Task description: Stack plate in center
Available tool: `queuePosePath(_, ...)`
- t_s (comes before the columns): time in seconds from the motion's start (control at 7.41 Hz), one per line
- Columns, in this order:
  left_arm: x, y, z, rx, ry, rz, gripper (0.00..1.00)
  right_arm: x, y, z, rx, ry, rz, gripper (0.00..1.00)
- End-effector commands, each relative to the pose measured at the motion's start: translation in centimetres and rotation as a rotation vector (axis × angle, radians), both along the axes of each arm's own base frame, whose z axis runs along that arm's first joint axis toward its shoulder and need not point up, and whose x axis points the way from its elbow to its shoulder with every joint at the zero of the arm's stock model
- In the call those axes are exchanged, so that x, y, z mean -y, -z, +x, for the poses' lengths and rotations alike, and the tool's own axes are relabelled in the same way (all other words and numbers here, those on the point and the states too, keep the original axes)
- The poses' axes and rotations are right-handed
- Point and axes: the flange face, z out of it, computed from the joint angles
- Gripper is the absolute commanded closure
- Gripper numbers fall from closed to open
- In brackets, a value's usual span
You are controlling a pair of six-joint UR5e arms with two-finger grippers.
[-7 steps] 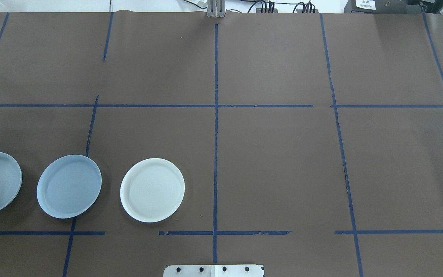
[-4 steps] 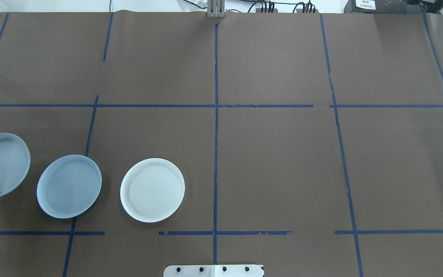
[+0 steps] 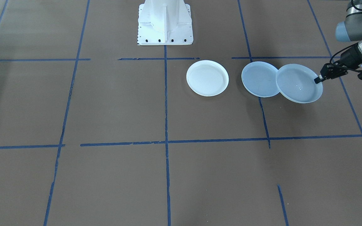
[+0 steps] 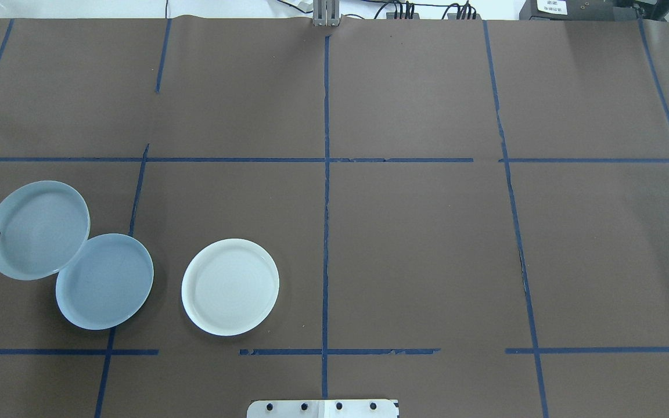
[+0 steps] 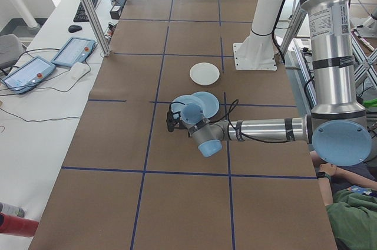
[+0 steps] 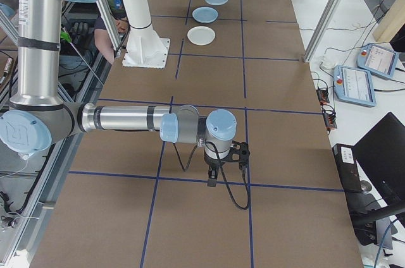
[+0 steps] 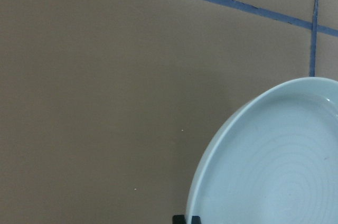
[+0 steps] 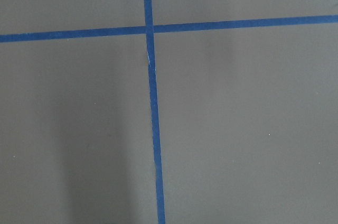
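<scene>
While clamped on the ringed plate (image 3: 298, 84) at its rim, left gripper (image 3: 318, 79) holds it off the table, overlapping the pale blue plate's (image 4: 108, 285) edge — near the table's (image 4: 416, 244) left end. White plate (image 4: 230, 287) beside. Right gripper (image 6: 213, 181) — can't tell open/closed.
</scene>
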Motion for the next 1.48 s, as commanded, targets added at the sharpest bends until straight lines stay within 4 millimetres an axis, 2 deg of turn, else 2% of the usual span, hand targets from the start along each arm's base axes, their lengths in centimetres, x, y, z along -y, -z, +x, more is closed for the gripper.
queuePosePath(0.0,-1.5,1.7,6.0,0.008,-0.027,-0.049,1.00,0.0,0.0,0.0,0.000,0.000,0.000,0.00)
queuePosePath(0.27,-2.3,3.3,7.5,-0.012,-0.058,-0.040,1.00,0.0,0.0,0.1,0.000,-0.002,0.000,0.00)
queuePosePath(0.54,-3.1,3.4,8.6,-0.012,-0.087,-0.042,1.00,0.0,0.0,0.0,0.000,0.000,0.000,0.00)
queuePosePath(0.81,-3.5,3.4,8.6,-0.027,-0.094,-0.024,1.00,0.0,0.0,0.0,0.000,0.000,0.000,0.00)
queuePosePath(0.94,-3.7,2.9,8.4,-0.021,-0.095,-0.028,0.87,0.0,0.0,0.1,0.000,-0.002,0.000,0.00)
queuePosePath(1.08,-3.8,2.9,8.4,-0.020,-0.097,-0.028,0.40,0.0,0.0,0.0,0.000,0.000,0.000,0.00)
queuePosePath(1.21,-3.8,2.9,8.4,-0.020,-0.097,-0.028,0.13,0.0,0.0,0.0,0.000,0.000,0.000,0.00)
queuePosePath(1.35,-3.8,2.9,8.4,-0.020,-0.097,-0.028,0.01,0.0,0.0,0.0,0.000,0.000,0.000,0.00)
